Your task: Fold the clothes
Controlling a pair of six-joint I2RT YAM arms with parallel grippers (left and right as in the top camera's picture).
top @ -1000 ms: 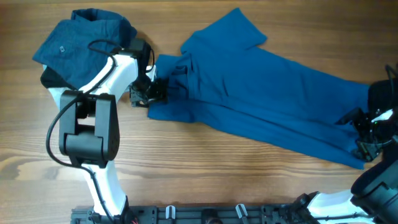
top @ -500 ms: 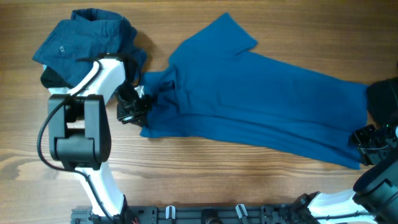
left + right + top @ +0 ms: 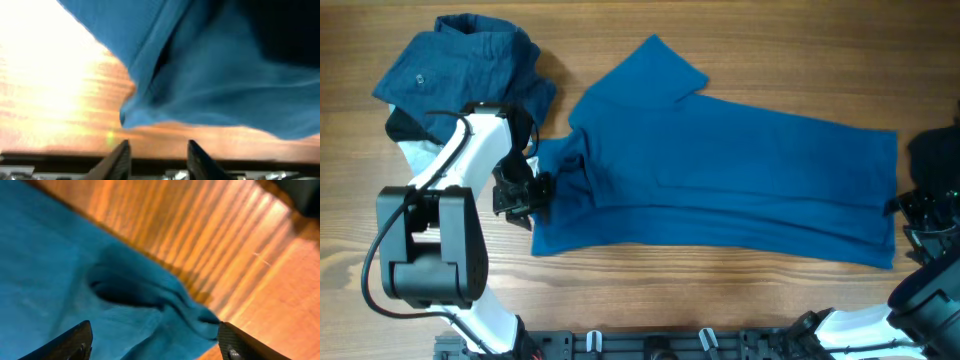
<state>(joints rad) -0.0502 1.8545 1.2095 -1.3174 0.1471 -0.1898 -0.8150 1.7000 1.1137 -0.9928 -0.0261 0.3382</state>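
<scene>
A blue short-sleeved shirt (image 3: 720,180) lies spread flat across the middle of the wooden table, one sleeve pointing to the far side. My left gripper (image 3: 523,197) is at the shirt's left edge, open and empty; in the left wrist view (image 3: 157,155) bare wood and a black rail show between the fingers, with the cloth's edge (image 3: 150,100) just beyond them. My right gripper (image 3: 912,215) is at the shirt's right edge. In the right wrist view (image 3: 157,342) its fingers are wide apart, with a bunched corner of the shirt (image 3: 150,310) lying between them.
A heap of darker blue clothes (image 3: 455,60) sits at the far left, with black and pale pieces (image 3: 405,135) under its near edge, next to my left arm. A black rail (image 3: 670,345) runs along the table's front edge.
The shirt has slid left and been pulled out flatter and straighter. My left gripper moved left and nearer with its edge. My right gripper stayed at the shirt's right edge.
</scene>
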